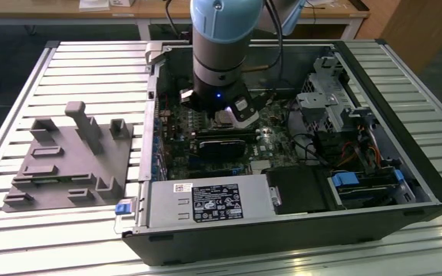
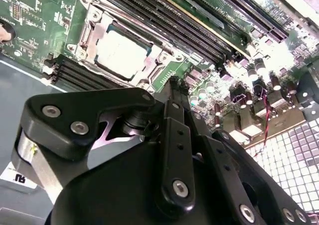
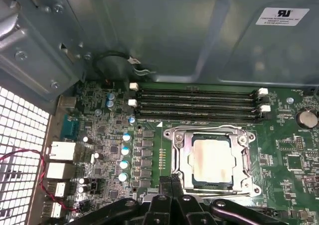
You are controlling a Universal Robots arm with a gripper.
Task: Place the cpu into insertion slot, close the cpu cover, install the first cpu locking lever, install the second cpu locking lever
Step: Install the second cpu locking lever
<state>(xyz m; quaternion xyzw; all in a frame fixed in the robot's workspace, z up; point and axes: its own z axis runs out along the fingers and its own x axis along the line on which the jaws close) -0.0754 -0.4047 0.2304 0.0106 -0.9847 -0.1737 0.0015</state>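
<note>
A white sticker [image 3: 285, 16] on the grey case wall [image 3: 164, 31] beyond the gripper [image 3: 172, 181], and a black label [image 1: 217, 203] beside a small white label [image 1: 182, 187] on the power-supply box [image 1: 167, 210] well apart from it, carry print too fine to read.

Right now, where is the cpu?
In both wrist views the cpu sits in the insertion slot, framed by the cpu cover, beside the memory slots.

Arm upright — gripper [image 3: 172, 185] (fingertips together) lowered.
</note>
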